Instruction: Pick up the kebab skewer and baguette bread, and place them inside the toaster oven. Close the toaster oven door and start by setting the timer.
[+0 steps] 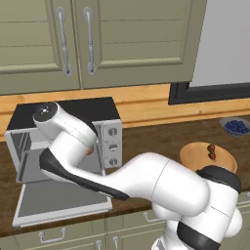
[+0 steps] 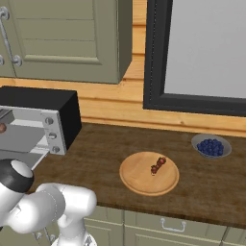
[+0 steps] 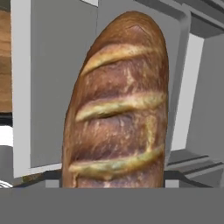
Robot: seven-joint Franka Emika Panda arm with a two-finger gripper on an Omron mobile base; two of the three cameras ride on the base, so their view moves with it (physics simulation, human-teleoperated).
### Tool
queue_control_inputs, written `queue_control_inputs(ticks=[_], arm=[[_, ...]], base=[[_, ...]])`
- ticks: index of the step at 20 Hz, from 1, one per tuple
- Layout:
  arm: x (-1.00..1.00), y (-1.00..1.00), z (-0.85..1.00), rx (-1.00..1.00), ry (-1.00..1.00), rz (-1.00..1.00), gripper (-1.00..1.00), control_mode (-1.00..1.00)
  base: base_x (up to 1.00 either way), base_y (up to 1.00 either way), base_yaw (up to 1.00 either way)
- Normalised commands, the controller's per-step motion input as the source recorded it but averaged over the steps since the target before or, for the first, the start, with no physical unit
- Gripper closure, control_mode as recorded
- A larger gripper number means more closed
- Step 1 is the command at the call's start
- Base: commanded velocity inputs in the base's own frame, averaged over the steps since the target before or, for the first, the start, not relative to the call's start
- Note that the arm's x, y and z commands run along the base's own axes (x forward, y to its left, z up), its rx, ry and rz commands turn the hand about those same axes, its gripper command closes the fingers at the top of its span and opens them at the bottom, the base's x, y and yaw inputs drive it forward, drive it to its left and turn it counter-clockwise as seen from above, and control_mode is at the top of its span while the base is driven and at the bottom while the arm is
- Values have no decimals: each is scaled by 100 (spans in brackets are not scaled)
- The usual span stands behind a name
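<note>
The baguette bread (image 3: 118,105), golden-brown with pale slashes, stands close in front of the hand camera against the grey inner walls of the toaster oven (image 1: 73,108). My gripper (image 1: 91,145) reaches into the oven's mouth, shut on the loaf and mostly hidden behind my arm; a brown tip of the baguette bread (image 1: 89,152) peeks out there. The toaster oven door (image 1: 58,202) lies dropped open, flat over the counter edge. The kebab skewer (image 1: 212,151) (image 2: 158,166) rests on a round wooden plate (image 1: 193,157) (image 2: 139,180) to the right.
A grey bowl of blueberries (image 1: 237,126) (image 2: 211,146) sits at the counter's back right. The oven's knob panel (image 1: 113,146) is just right of the cavity. Wall cabinets hang overhead, and a dark-framed window (image 2: 192,53) stands behind the counter.
</note>
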Motion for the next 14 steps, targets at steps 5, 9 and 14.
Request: queue_control_inputs(ticks=[5, 9, 14], arm=[[66, 0, -19, 0, -12, 11, 100, -100], [59, 18, -39, 0, -1, 1, 100, -100], [48, 23, -42, 0, 0, 0, 100, -100]], base=[[0, 0, 0], [0, 0, 0], [0, 0, 0]])
